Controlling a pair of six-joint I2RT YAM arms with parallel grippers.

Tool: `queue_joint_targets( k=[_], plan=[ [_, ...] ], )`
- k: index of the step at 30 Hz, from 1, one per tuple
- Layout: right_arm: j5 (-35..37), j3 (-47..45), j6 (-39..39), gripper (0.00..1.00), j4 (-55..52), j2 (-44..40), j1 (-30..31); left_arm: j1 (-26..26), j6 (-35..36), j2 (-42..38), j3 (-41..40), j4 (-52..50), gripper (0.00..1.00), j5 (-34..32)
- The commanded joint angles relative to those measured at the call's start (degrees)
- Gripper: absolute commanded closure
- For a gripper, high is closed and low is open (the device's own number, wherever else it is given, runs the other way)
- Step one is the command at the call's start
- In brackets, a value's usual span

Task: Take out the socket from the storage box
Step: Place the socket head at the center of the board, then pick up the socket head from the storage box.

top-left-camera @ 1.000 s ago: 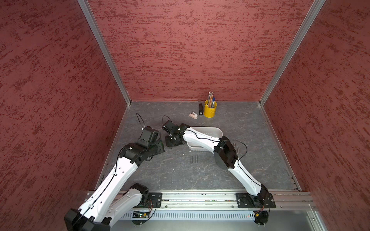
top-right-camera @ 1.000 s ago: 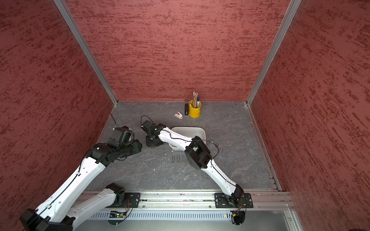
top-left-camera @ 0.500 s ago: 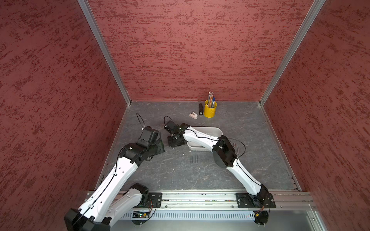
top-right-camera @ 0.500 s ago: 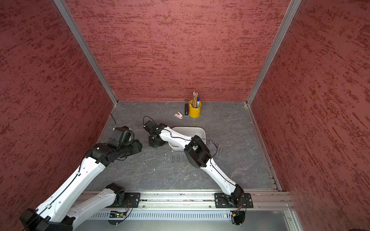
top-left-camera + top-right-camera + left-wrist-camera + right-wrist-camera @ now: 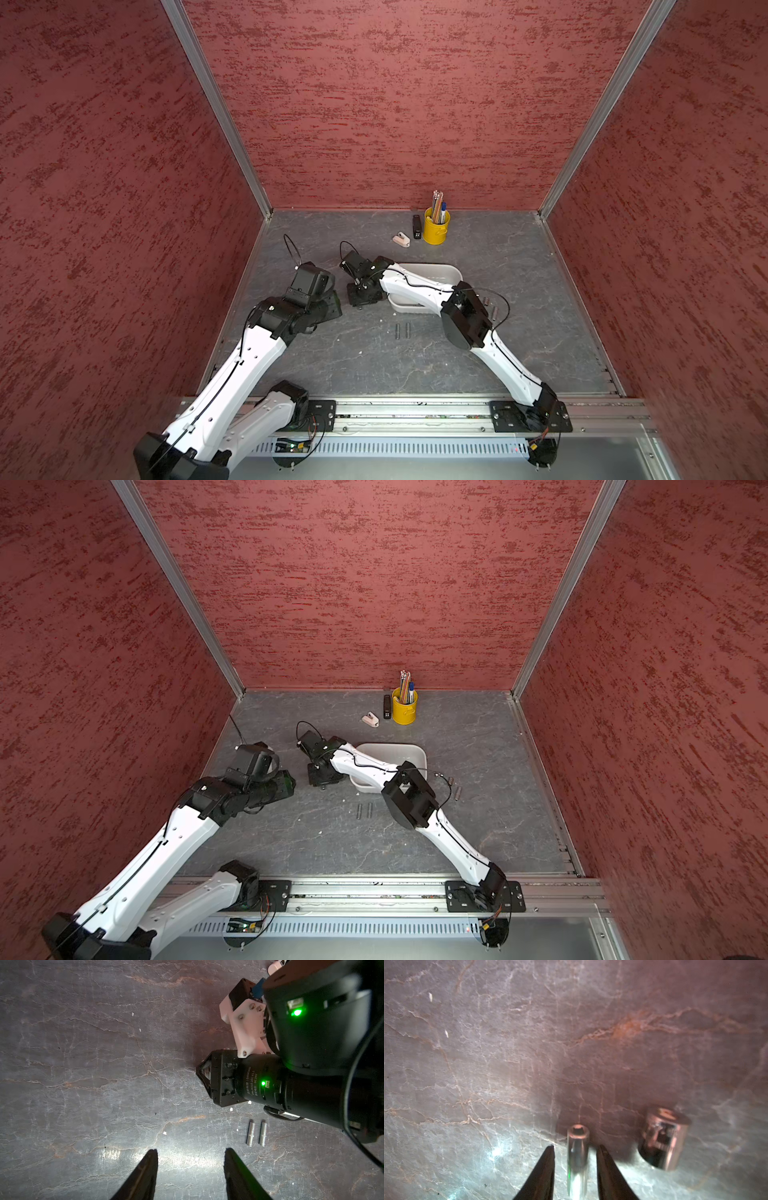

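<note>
The white storage box [image 5: 441,270] [image 5: 405,749] lies mid-table, its near side covered by my right forearm. My right gripper [image 5: 575,1146] [image 5: 360,300] is down at the table just left of the box. It is open, and a slim chrome socket [image 5: 577,1157] lies on the table between its fingers with a gap on each side. A wider socket [image 5: 663,1138] lies beside it. My left gripper [image 5: 191,1149] [image 5: 333,305] hovers open and empty further left. Two slim sockets [image 5: 256,1133] [image 5: 403,331] lie side by side in front of the box.
More sockets [image 5: 493,312] lie on the table right of the box. A yellow pen cup [image 5: 435,232], a black stapler-like thing [image 5: 417,227] and a small pink-white object [image 5: 401,240] stand near the back wall. Red walls enclose three sides.
My right gripper's jaws have spread apart and its wrist has shifted slightly beside the box. The left arm has stayed where it was.
</note>
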Motion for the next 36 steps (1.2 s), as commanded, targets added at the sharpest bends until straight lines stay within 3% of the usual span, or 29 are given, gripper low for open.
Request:
queue_joint_targets(
  k=[1, 7, 14, 19, 25, 30, 36],
  plan=[
    [-0.3, 1.1, -1.2, 0.61, 0.0, -5.3, 0.0, -0.3, 0.1, -0.8, -0.4, -0.4, 0.46, 0.3],
    [-0.7, -0.2, -2.0, 0.6, -0.1, -11.3, -1.4, -0.2, 0.4, -2.3, 0.7, -0.2, 0.46, 2.3],
    [-0.1, -15.3, -3.6, 0.61, 4.8, -27.4, -7.1, -1.4, 1.4, 3.5, 5.8, -0.8, 0.51, 8.5],
    [2.9, -37.4, -5.3, 0.62, 10.7, -46.2, -14.7, -12.2, 0.1, 16.3, 16.3, -2.1, 0.5, 0.8],
    [4.6, -64.8, -6.0, 0.62, 16.1, -68.1, -27.3, -20.4, -0.4, 37.2, 30.5, -1.0, 0.51, -2.8],
    [3.9, -77.5, -7.1, 0.62, 17.5, -77.2, -32.1, -22.6, -1.6, 53.1, 44.0, -3.4, 0.54, -4.4],
    [1.5, -82.5, -5.8, 0.62, 17.3, -78.8, -32.6, -20.0, -3.2, 65.4, 52.4, -5.4, 0.59, -6.8]
  ],
)
